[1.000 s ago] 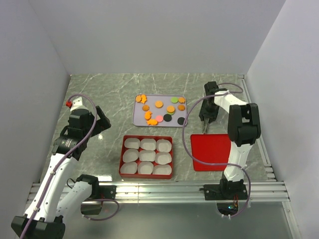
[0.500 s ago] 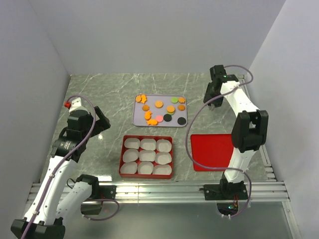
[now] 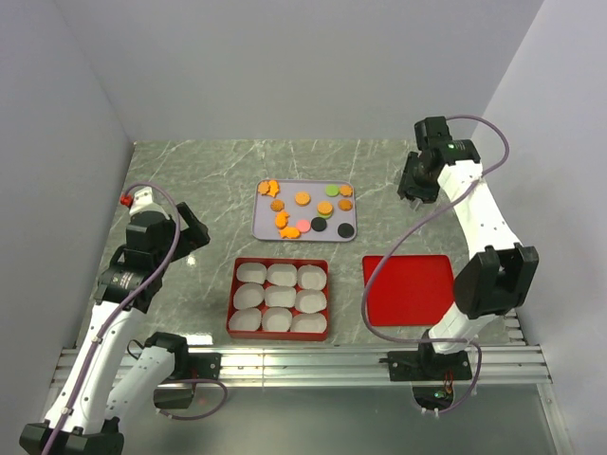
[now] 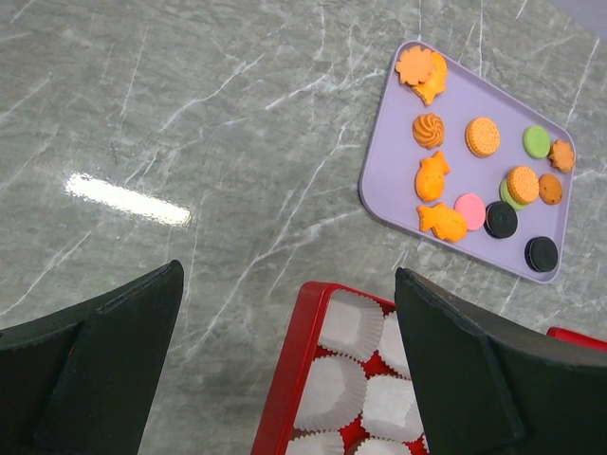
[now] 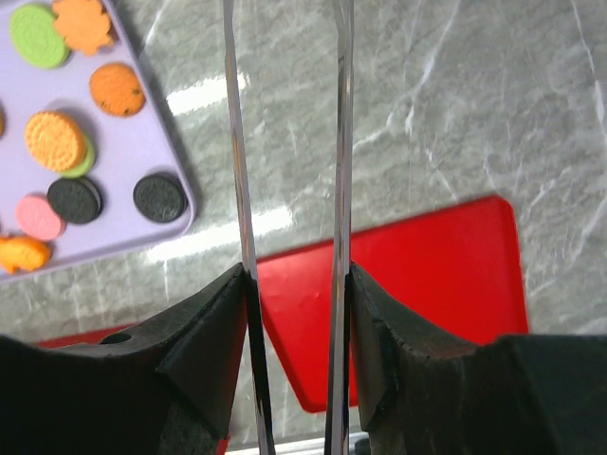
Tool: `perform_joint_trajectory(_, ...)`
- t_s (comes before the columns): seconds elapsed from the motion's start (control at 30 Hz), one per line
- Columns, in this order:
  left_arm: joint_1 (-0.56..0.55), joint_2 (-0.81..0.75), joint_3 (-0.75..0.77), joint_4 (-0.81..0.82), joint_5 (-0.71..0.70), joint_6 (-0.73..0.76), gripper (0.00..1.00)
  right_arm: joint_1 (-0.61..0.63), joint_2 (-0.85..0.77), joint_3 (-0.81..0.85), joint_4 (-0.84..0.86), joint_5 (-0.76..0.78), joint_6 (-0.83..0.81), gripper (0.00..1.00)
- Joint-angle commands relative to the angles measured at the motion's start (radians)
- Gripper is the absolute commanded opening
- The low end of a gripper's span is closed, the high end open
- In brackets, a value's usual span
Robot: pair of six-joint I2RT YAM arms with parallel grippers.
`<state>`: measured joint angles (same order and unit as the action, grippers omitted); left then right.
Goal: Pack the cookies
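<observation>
I am holding my left gripper (image 4: 287, 284) spread wide and empty near the box (image 4: 285, 384), and my right gripper (image 5: 289, 190) narrowly parted around metal tongs beside the tray (image 3: 303, 239), where the cookies (image 3: 303, 198) are lying.

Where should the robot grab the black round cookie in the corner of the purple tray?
Probably from straight above, pinching the black round cookie across its thin outer edge. It lies flat on the purple tray, so its sides give the only hold. It sits apart from the other black cookie but close to the tray's raised rim, so the descent likely needs care there.
</observation>
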<state>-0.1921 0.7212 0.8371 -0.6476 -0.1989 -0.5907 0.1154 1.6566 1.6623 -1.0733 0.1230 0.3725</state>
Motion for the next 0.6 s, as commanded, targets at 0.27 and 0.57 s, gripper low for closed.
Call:
perform_joint_trajectory(0.27,-0.018,-0.016,-0.009,0.040,0.013,0.003,0.99,0.148,-0.130,0.005,-0.071,-0.095,-0.012,0.53)
perform_joint_trajectory(0.57,-0.029,-0.009,-0.007,0.037,0.010,0.000,0.99,0.279,-0.123,-0.019,-0.017,-0.120,-0.004,0.54)
